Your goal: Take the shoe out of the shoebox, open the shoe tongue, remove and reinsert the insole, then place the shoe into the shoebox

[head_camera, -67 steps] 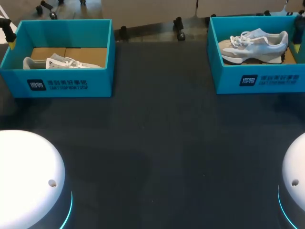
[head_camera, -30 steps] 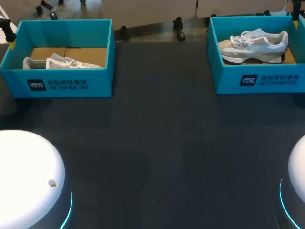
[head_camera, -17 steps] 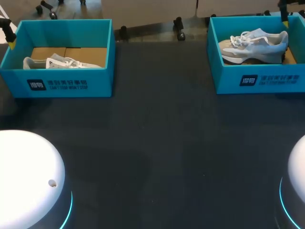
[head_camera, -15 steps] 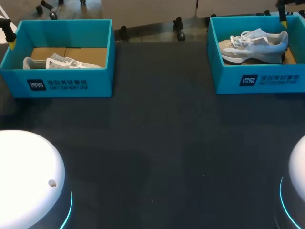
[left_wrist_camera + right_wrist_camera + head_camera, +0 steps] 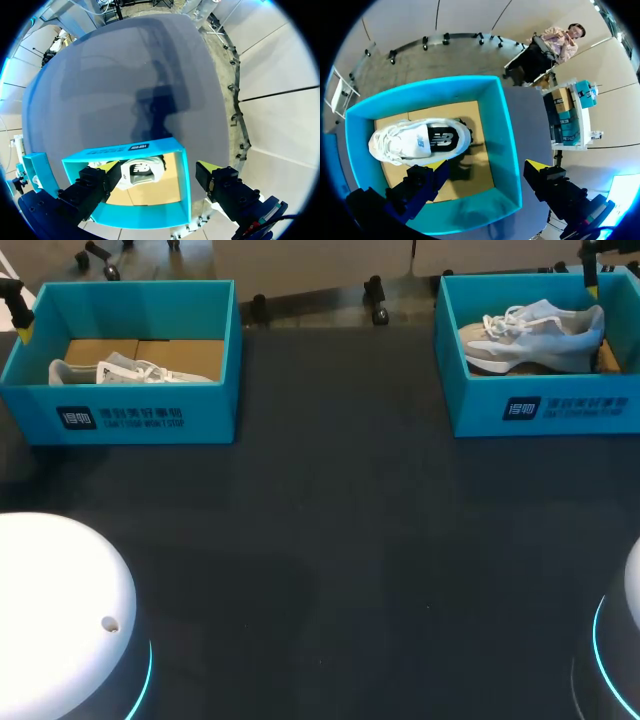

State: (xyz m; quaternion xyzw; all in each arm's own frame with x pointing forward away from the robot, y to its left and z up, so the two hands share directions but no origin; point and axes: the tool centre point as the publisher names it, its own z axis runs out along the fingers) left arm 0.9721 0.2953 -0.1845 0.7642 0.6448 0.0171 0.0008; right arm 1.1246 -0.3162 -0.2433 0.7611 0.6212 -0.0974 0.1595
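Two teal shoeboxes stand at the back of the dark table. In the left shoebox (image 5: 205,405) lies a white shoe (image 5: 125,371). My left gripper (image 5: 20,328) hangs open at that box's far left corner; in its wrist view the left gripper (image 5: 160,169) is above the box (image 5: 137,219) and the shoe (image 5: 142,170). The right shoebox (image 5: 585,405) holds a grey-white laced shoe (image 5: 535,332). My right gripper (image 5: 590,275) hovers open over its back right corner; from the wrist, the right gripper (image 5: 486,165) is above the box (image 5: 506,130), beside the shoe (image 5: 417,142).
The dark table top (image 5: 330,540) stretches between and in front of the boxes. The white round arm bases sit at the front left (image 5: 50,610) and front right (image 5: 630,590) corners.
My right gripper has shifted left, from beside the right shoebox's right wall to over its back right corner. The left arm and both shoes have kept still.
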